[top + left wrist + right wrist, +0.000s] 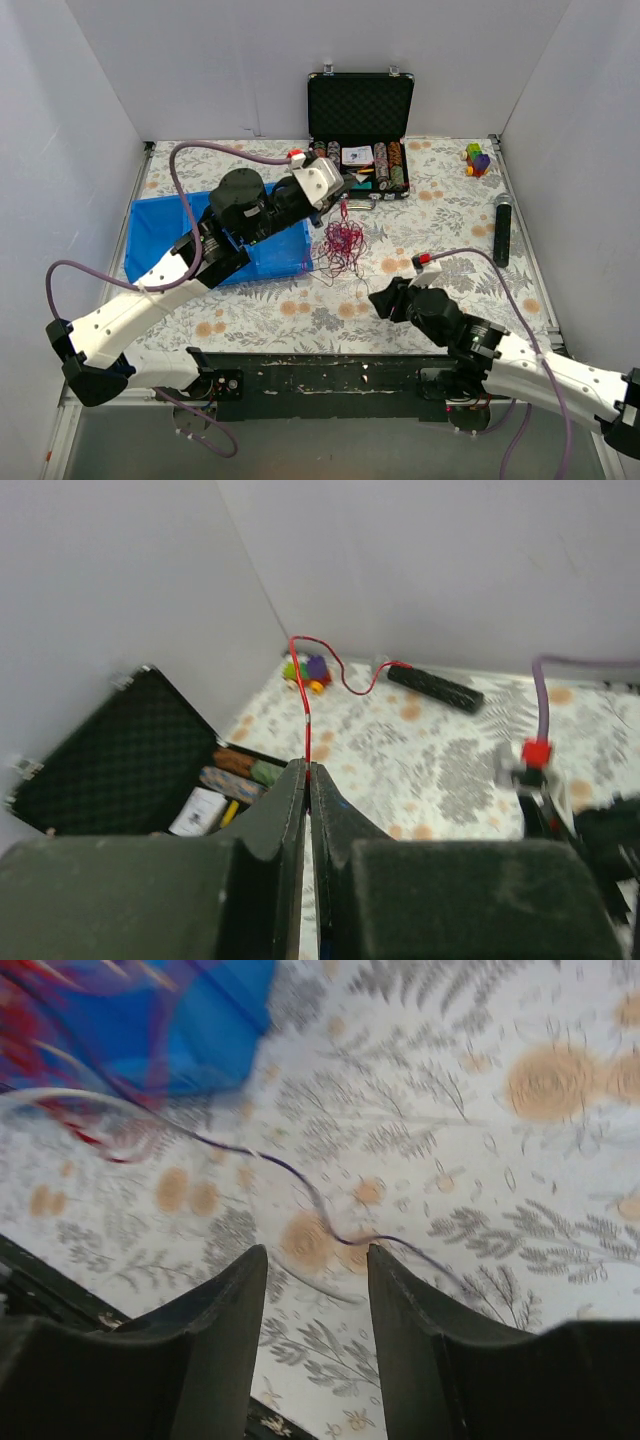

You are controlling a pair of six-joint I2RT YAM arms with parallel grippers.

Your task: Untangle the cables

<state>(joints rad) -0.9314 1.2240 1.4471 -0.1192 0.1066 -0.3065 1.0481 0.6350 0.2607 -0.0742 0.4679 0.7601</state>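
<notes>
Top external view: the cables point(342, 246) hang in a red-and-magenta tangle above the floral surface point(440, 215), just beside a blue tray point(160, 245) — one red cable point(305, 705) is pinched in the closed left hand point(307, 772). Near the tangle, the right hand point(317, 1260) stands parted, gripping nothing — a dark cable point(312, 1198) lies beneath it

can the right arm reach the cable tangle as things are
Probably yes: the right gripper is open, and nothing stands between it and the cable tangle just ahead.
</notes>
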